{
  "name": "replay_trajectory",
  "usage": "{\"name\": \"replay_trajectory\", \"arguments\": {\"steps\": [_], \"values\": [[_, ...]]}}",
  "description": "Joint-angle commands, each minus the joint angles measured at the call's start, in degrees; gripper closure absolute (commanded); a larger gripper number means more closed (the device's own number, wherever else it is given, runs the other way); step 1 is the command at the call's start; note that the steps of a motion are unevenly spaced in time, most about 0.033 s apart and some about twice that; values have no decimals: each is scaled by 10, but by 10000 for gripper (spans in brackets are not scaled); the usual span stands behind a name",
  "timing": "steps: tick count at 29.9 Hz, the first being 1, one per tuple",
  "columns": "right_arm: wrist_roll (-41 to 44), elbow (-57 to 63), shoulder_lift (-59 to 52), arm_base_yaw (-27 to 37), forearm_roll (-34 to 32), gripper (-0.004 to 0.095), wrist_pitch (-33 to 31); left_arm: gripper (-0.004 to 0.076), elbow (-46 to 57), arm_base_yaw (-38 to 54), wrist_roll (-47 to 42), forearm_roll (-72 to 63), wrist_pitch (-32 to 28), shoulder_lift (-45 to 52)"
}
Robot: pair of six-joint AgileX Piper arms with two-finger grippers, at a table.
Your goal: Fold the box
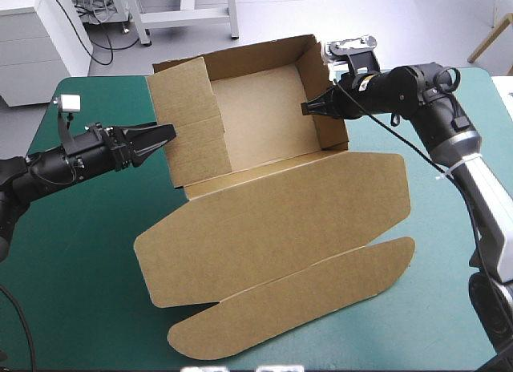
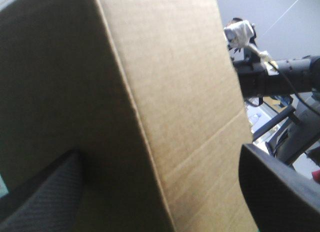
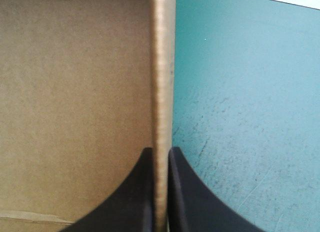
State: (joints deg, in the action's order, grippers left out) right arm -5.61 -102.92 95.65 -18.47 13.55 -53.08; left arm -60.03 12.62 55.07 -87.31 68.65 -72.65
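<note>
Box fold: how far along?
Done: the box stands as an open tray, walls raised. In hand: right gripper shut on its right wall, left gripper open at the left wall. Left: the lid lies flat on the teal-green cover, flaps unfolded.

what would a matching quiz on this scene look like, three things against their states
Things:
1 left gripper
2 right gripper
3 lid

States:
a lies flat
b open
c shut on the box

Pairs: 1-b, 2-c, 3-a
</note>
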Motion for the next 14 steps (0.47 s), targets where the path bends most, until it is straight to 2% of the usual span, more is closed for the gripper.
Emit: {"name": "replay_trajectory", "arguments": {"steps": [1,4,7,9,14], "values": [[9,-17,-28,-8,15,905,46,123,-34,-25,-63,22,34,17],[25,-17,-28,-28,-8,903,61,123,-66,-73,-130,133,-59,31],[50,-17,-28,-50,-47,903,72,123,-104,-147,-257,299,-184,51],[76,-17,-28,-64,-78,904,77,123,-125,-192,-345,388,-224,55],[131,-17,-28,-96,-145,903,86,123,-141,-275,-575,618,-281,55]]}}
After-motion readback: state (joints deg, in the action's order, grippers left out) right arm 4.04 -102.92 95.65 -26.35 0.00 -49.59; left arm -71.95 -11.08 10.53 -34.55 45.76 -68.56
